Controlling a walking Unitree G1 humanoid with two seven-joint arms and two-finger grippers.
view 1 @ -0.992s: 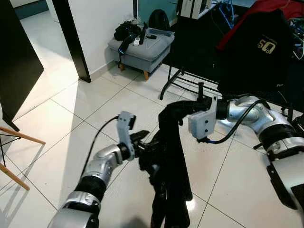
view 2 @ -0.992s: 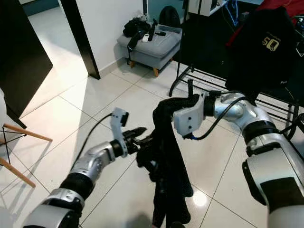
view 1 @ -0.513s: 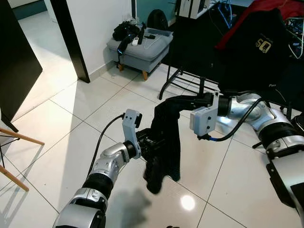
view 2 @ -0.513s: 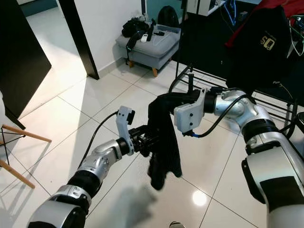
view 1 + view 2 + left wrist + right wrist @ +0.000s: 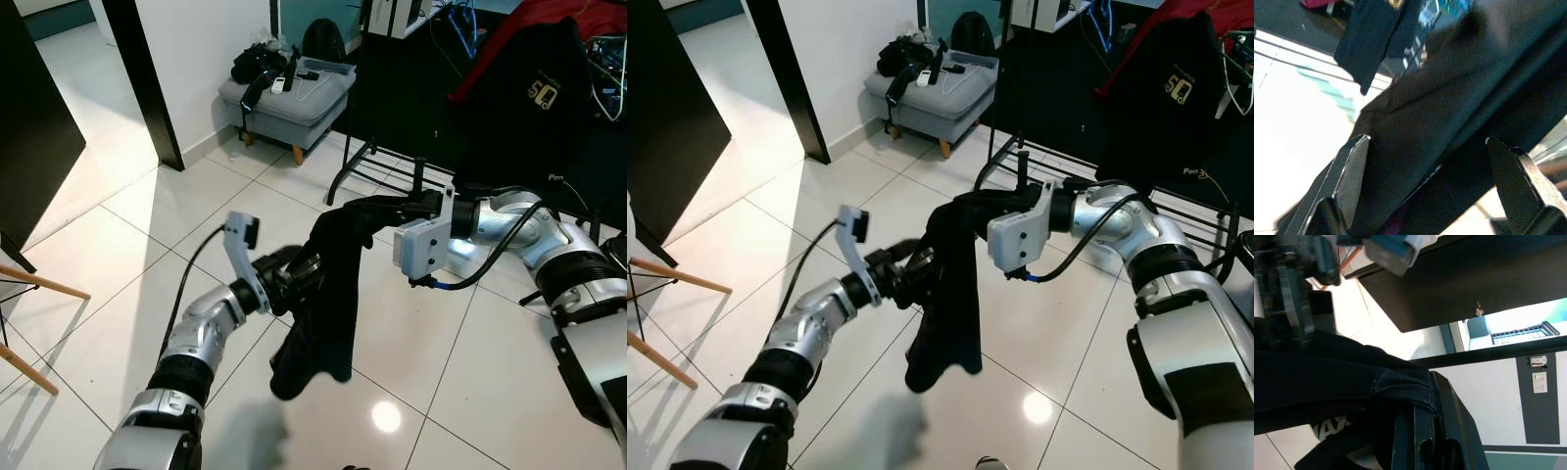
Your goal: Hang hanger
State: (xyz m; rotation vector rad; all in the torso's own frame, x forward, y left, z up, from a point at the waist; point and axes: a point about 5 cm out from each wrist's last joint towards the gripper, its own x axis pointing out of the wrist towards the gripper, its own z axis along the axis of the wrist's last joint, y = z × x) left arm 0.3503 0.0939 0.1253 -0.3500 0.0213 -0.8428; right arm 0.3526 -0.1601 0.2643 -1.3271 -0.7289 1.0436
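White tile floor [image 5: 127, 225]; right gripper [image 5: 377, 208] clamps black garment [image 5: 323, 313], left gripper [image 5: 1430, 161] spread against it; rack shirt [image 5: 534, 93] reads "50", "MAX" in right wrist view.

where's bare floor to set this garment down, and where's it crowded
Bare tiles lie between the dark doorway post and the left gripper, and below the hanging black garment toward the right arm. It is crowded at the back: the grey stool, the clothes rack and the hung black shirt.

A gold "50" (small print around it unreadable) sits on the hanging black shirt [image 5: 529, 108]; the garment [image 5: 1327, 382] shows white "AX"
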